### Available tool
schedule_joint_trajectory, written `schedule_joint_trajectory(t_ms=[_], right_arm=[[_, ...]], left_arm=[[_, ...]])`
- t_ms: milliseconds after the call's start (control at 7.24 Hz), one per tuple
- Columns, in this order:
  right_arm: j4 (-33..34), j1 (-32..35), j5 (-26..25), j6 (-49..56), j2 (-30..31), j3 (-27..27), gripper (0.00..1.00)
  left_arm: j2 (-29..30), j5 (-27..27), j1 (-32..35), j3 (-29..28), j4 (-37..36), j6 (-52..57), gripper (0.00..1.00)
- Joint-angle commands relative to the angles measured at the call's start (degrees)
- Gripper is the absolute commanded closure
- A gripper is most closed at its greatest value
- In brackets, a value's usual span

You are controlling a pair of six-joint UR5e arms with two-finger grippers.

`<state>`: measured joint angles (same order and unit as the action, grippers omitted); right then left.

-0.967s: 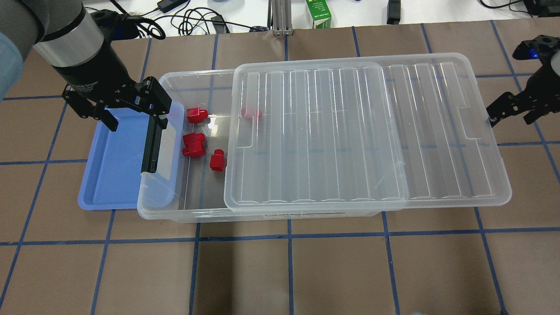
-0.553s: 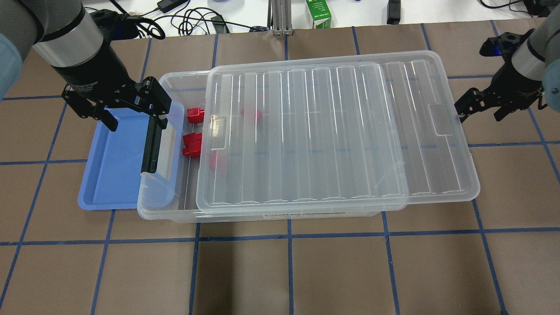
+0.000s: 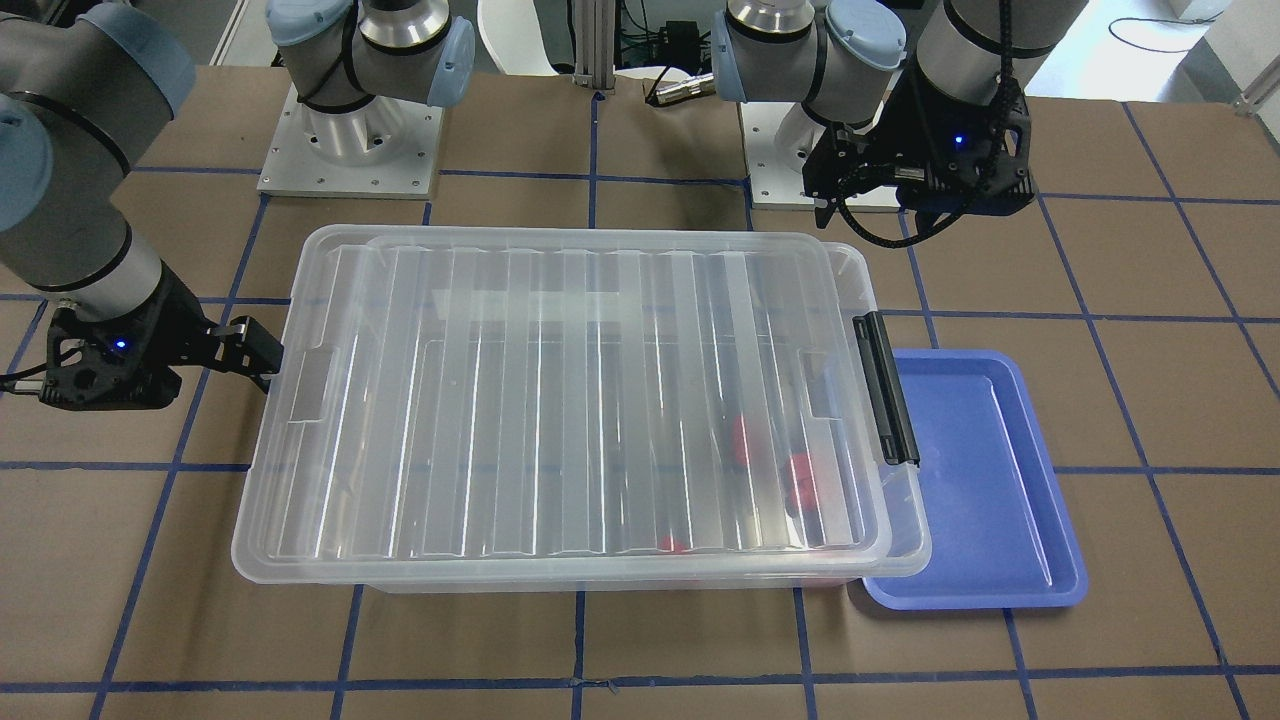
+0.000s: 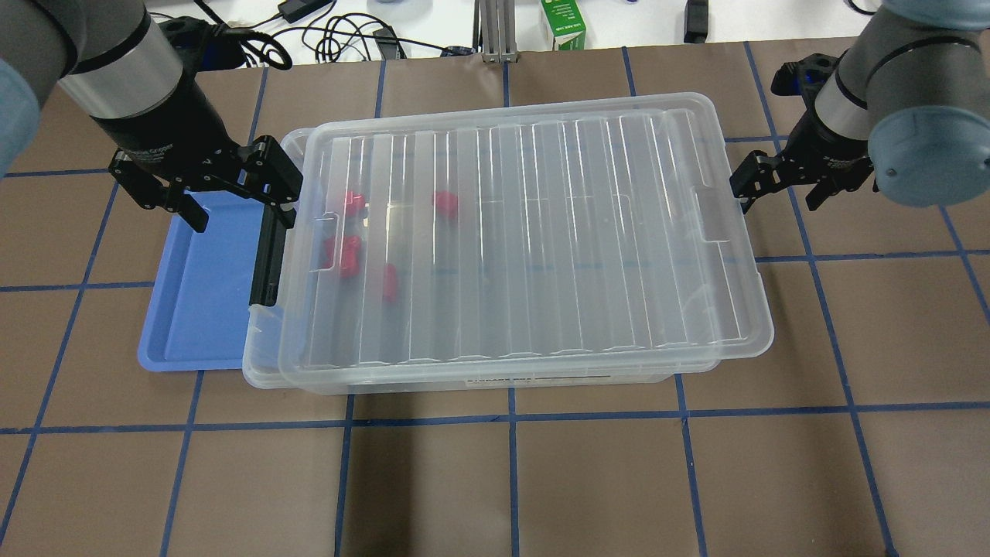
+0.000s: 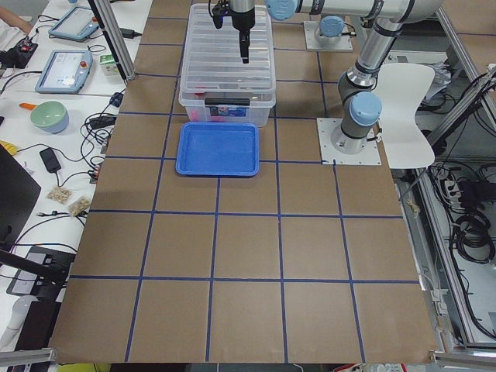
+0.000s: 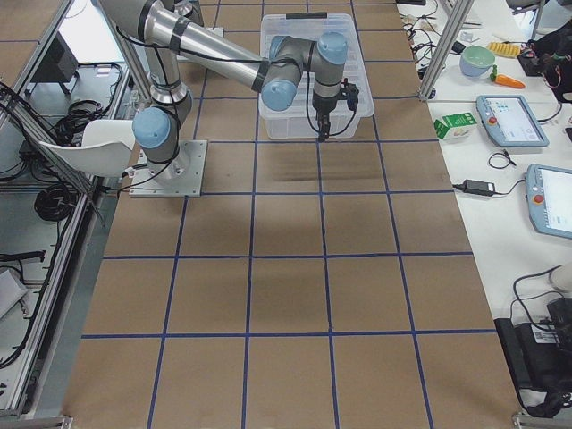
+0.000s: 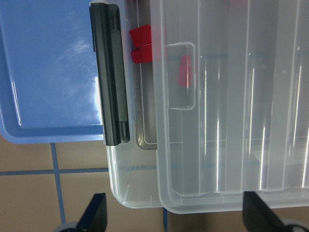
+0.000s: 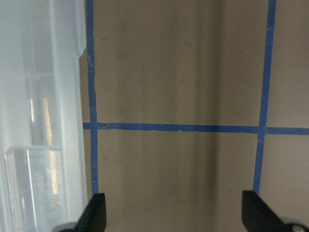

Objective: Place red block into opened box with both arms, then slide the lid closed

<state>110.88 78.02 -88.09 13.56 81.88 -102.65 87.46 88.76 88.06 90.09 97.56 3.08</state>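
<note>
The clear ribbed lid (image 4: 526, 232) lies over nearly all of the clear box (image 4: 261, 365); only a narrow strip by the black latch bar (image 4: 267, 255) is uncovered. Several red pieces show blurred through the lid, among them a small red block (image 4: 387, 282) and a larger two-lobed piece (image 4: 344, 255). My left gripper (image 4: 232, 197) hangs open above the latch end of the box and holds nothing. My right gripper (image 4: 781, 189) is open, with one finger against the lid's right short edge. In the right wrist view the lid's edge (image 8: 63, 96) lies beside my right gripper (image 8: 176, 215).
A shallow blue tray (image 4: 201, 294) lies against the box's latch end, below my left gripper. Cables, a green carton (image 4: 563, 23) and adapters lie beyond the table's far edge. Brown matting with blue tape lines surrounds the box.
The lid has slid left across the box and now covers the red pieces. My right gripper moved left along with the lid's right edge. The left arm has not moved.
</note>
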Motion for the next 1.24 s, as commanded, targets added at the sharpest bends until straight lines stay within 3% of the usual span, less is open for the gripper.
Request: schedule_joint_trajectory(t_ms=[0, 553, 829, 1105], right_arm=[[1.1, 1.6, 0.0, -1.6, -0.1, 0.0, 0.00], [1.9, 2.0, -0.5, -1.0, -0.4, 0.5, 0.00], [2.3, 1.4, -0.9, -0.5, 0.1, 3.3, 0.00], [-5.4, 1.5, -0.9, -1.0, 4.6, 7.4, 0.00]], left_arm=[[0.0, 0.0, 0.0, 0.0, 0.0, 0.0, 0.00], [0.0, 0.1, 0.0, 0.0, 0.1, 0.1, 0.00], [-0.1, 0.0, 0.0, -0.1, 0.0, 0.1, 0.00], [-0.2, 0.1, 0.0, 0.0, 0.1, 0.0, 0.00]])
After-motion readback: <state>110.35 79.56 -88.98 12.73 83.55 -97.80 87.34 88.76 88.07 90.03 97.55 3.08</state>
